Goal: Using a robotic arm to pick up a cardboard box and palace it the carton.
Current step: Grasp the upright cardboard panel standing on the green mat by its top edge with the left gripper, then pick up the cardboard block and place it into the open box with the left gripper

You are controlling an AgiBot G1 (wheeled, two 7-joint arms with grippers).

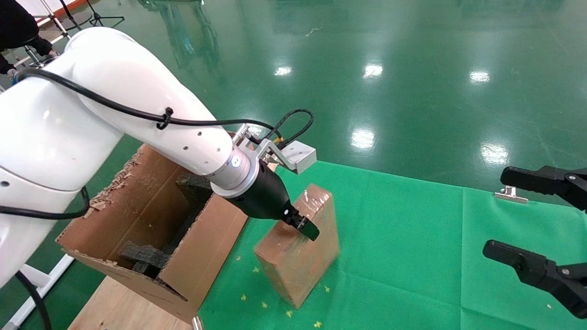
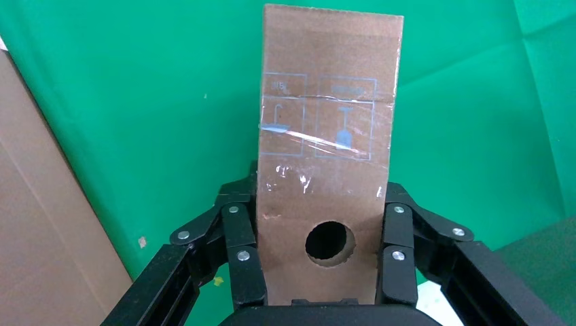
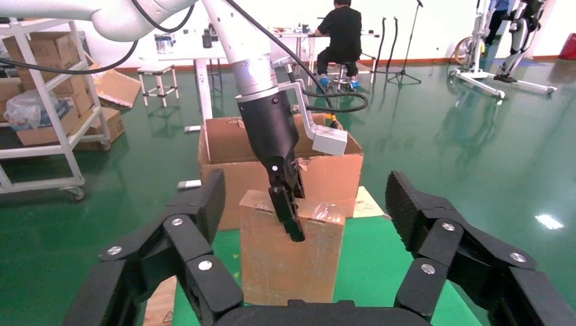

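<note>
The white robotic arm [image 1: 137,114] is my left arm. Its black gripper [image 1: 305,227] is shut on the cardboard box [image 1: 298,256], a narrow brown box in clear tape that stands upright on the green cloth. In the left wrist view the fingers [image 2: 241,251] press both broad sides of the box [image 2: 326,136] beside its round hole [image 2: 330,243]. The carton [image 1: 137,220], large with torn flaps and black foam inside, stands just left of the box. My right gripper [image 1: 497,213] is open and empty at the far right, facing the box [image 3: 292,265].
The green cloth [image 1: 412,238] covers the table, with small yellow scraps near the box. The carton sits partly on a wooden board [image 1: 119,302]. A small metal clip [image 1: 510,195] lies at the cloth's far right edge. Glossy green floor lies beyond.
</note>
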